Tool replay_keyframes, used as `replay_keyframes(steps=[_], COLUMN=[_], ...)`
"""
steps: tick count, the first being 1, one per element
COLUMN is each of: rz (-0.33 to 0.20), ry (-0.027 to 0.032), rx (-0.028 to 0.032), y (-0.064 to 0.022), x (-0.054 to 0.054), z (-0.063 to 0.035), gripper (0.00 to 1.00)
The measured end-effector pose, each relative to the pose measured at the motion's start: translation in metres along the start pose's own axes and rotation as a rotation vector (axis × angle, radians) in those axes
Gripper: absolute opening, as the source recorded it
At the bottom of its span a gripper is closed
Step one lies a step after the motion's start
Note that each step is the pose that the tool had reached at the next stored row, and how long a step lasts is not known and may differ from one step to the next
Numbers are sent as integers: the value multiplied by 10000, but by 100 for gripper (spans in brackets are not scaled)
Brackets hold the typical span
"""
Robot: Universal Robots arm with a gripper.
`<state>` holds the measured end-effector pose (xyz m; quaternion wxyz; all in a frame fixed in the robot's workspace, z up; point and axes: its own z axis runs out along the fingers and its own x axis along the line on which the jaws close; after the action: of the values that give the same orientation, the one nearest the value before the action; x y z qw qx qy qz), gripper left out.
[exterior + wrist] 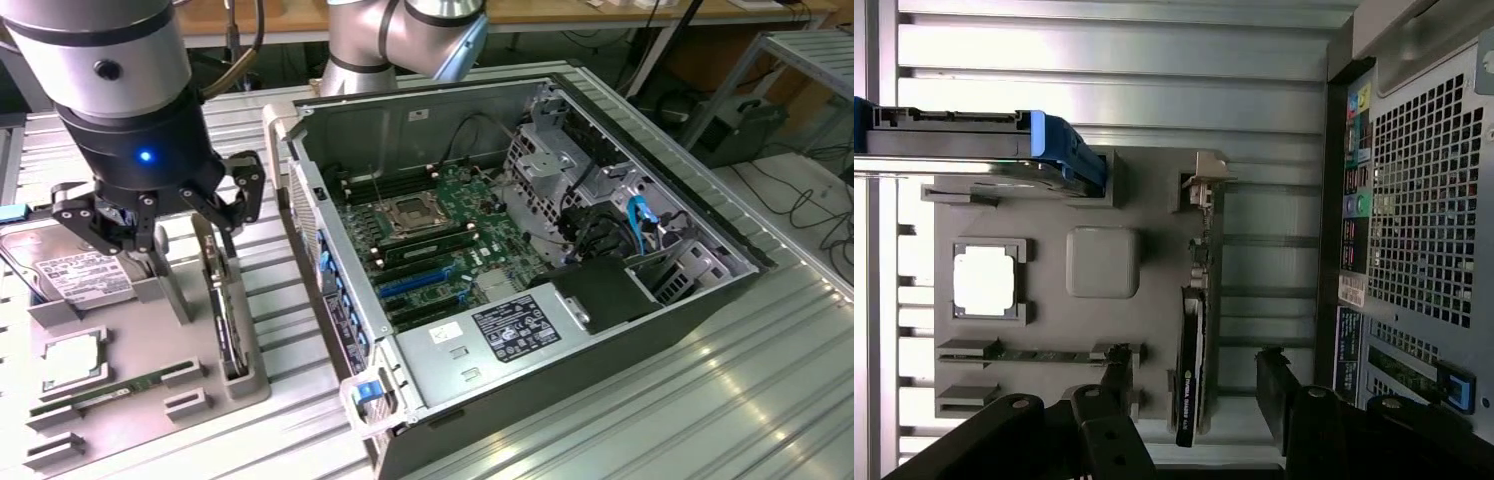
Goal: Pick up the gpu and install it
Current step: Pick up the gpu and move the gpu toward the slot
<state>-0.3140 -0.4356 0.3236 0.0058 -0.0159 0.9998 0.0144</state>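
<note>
The gpu stands on edge in a slot of the grey parts holder, thin and dark, with its silver bracket at the far end. My gripper hangs open above the holder, a little over the card's bracket end and not touching it. In the wrist view the gpu lies between my two black fingers, with a gap on each side. The open computer case stands at the exterior view's right, its green motherboard and blue card slots exposed.
On the holder also sit a hard drive, a processor chip and a memory stick. The case's perforated wall rises close beside the holder. Ribbed metal table surrounds everything.
</note>
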Motion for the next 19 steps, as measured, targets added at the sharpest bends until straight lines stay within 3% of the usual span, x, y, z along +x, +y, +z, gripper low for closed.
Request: replay_keyframes(steps=[19], rz=[-3], ry=[-4], rx=[5], y=[-65], x=[6], z=[340], gripper=[62])
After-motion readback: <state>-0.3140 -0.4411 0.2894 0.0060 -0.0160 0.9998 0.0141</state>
